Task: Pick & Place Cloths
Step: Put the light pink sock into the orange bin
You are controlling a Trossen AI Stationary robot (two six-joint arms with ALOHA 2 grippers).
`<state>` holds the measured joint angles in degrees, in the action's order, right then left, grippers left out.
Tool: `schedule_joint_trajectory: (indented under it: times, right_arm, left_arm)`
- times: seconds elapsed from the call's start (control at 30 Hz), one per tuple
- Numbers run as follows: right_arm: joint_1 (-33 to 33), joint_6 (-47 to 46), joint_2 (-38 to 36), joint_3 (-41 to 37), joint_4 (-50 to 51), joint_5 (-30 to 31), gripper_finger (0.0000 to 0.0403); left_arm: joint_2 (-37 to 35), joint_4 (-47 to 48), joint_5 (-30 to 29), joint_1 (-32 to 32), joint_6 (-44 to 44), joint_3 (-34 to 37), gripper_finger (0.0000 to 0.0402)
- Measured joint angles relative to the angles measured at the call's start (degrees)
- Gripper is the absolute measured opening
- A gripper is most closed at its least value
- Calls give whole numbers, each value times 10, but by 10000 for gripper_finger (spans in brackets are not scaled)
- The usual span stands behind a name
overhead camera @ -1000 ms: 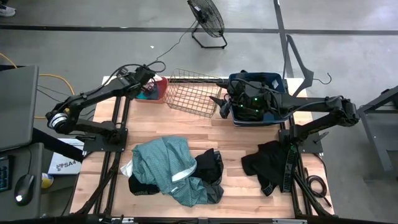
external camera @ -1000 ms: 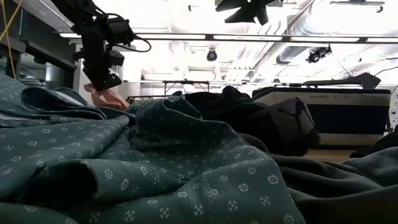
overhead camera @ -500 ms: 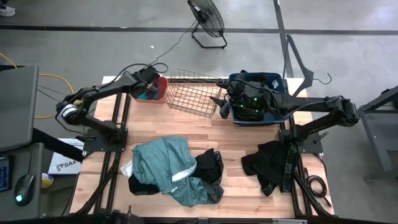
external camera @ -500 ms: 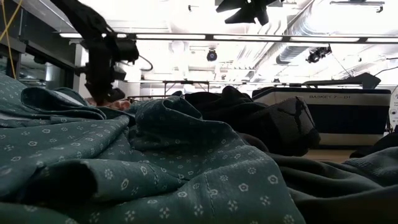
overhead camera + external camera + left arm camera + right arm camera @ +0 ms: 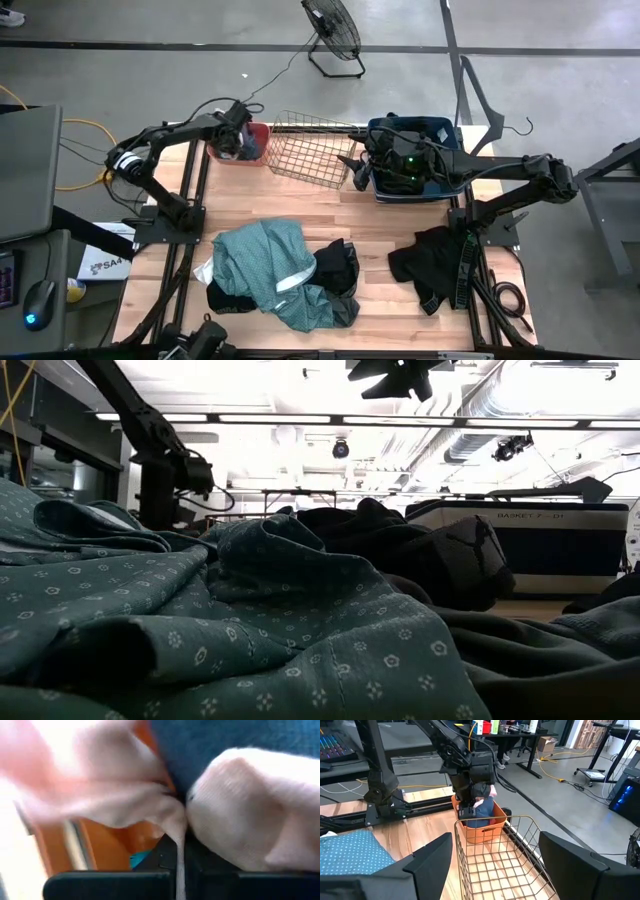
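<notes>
Softly bunched pink cloth (image 5: 150,805) (knit), pinched by left fingers (image 5: 177,865)

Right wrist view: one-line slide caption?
Left end effector lowers a pink cloth into the coral tub beside the wire basket; right end effector open.

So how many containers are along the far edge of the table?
3: the coral tub under the left tool, the wire basket in the middle, and the dark blue bin beneath the right arm. Others may be hidden.

Left gripper (image 5: 240,143), with pink cloth (image 5: 240,810), now down inside coral tub (image 5: 256,143).
</notes>
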<state>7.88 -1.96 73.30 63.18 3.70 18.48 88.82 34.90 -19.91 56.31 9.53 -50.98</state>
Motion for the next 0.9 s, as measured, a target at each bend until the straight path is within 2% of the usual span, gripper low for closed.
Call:
schedule_joint_trajectory:
  times: [0.2, 0.67, 0.9]
  right_arm:
    - [0, 0, 0, 0, 0, 0, 288]
    - [0, 0, 0, 0, 0, -5, 288]
    - [0, 0, 0, 0, 0, -5, 288]
  left_arm:
    - [-3, -9, 1, -1, -2, 0, 16]
    - [-128, 7, 10, -1, -2, 0, 144]
    - [-148, -94, -38, -1, -14, 0, 156]
